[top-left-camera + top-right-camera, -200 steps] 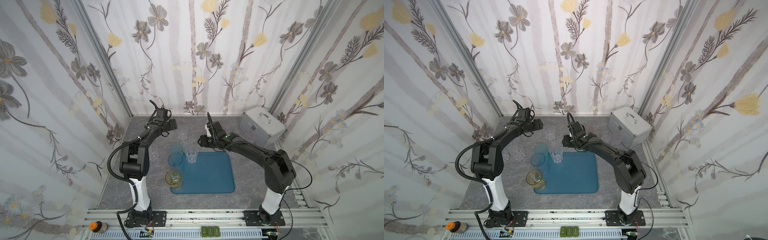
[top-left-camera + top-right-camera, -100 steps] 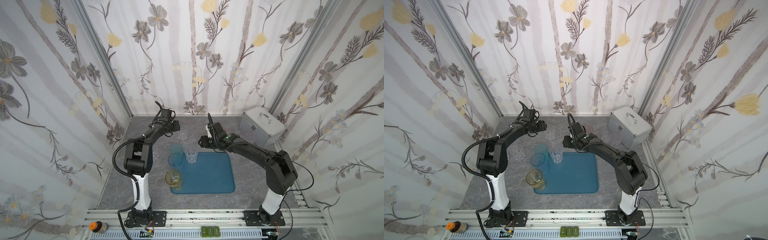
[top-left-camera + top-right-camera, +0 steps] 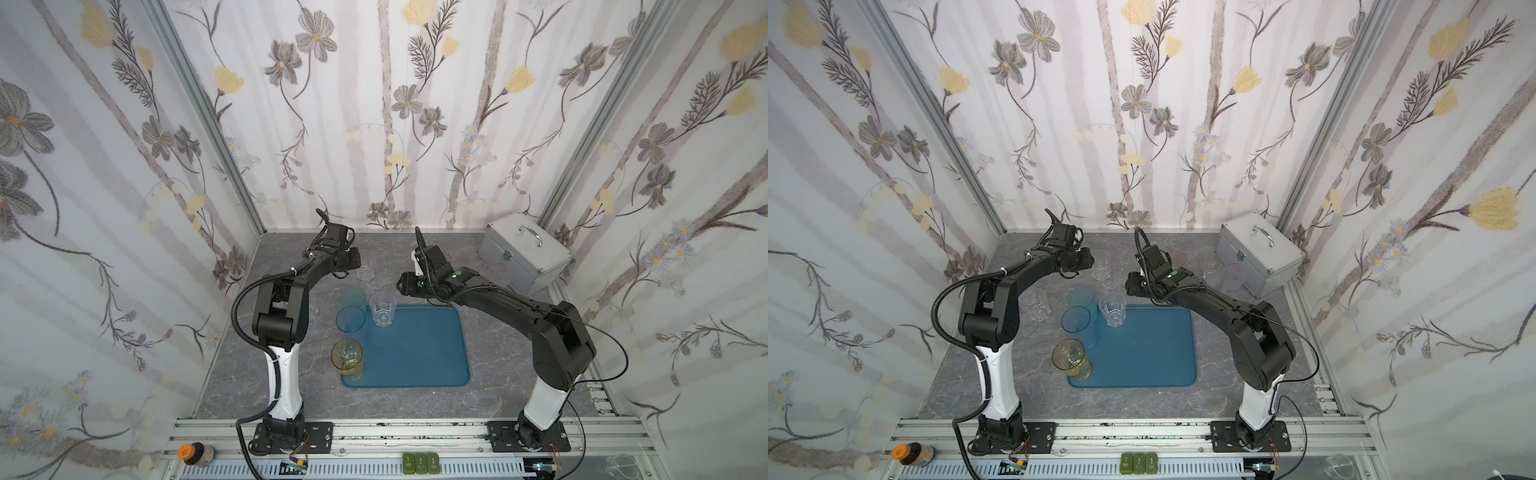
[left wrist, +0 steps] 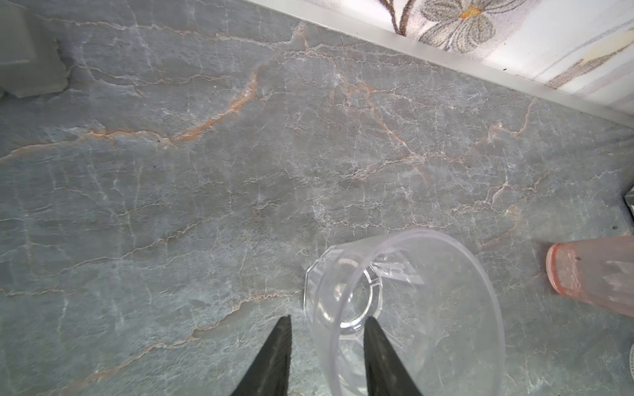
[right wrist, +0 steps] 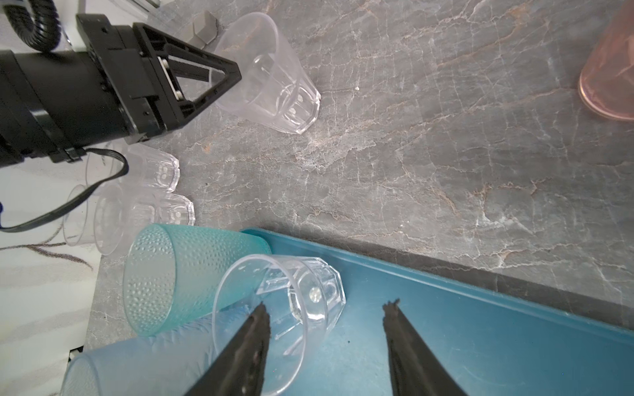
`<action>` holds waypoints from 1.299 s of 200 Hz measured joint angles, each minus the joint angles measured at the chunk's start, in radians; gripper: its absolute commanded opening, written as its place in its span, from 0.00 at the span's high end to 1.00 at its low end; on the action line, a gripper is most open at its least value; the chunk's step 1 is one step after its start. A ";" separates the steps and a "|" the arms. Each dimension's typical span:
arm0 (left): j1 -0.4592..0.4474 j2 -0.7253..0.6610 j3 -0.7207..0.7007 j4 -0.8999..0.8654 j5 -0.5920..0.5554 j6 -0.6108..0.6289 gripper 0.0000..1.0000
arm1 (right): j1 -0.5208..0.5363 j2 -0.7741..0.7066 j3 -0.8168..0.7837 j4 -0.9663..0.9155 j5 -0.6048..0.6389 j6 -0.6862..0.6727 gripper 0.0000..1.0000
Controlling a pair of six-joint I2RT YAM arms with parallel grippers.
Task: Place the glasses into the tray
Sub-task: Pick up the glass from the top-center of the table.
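The teal tray lies mid-table. A clear faceted glass stands in its back left corner, with my right gripper open just behind and above it. Two blue glasses stand at the tray's back left edge. An amber glass stands at the tray's front left. At the back, my left gripper is open and straddles the wall of another clear glass, one finger inside, one outside, gaps both sides.
A silver metal case stands at the back right, with frosted glasses in front of it. A pink glass stands behind the right arm. More clear glasses stand left of the tray by the left arm.
My left gripper has swung right to the clear glass at the back and its jaws have narrowed over the rim. The right arm has barely moved.
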 measured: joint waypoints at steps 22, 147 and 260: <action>-0.005 0.010 0.000 -0.001 -0.010 0.003 0.77 | 0.000 -0.001 -0.008 -0.001 0.001 0.005 0.45; -0.027 -0.050 0.026 -0.033 -0.027 0.007 1.00 | -0.016 -0.092 -0.070 0.007 0.039 0.005 0.45; -0.248 -0.232 0.123 -0.092 -0.042 -0.014 1.00 | -0.118 -0.260 -0.158 -0.008 0.085 -0.003 0.45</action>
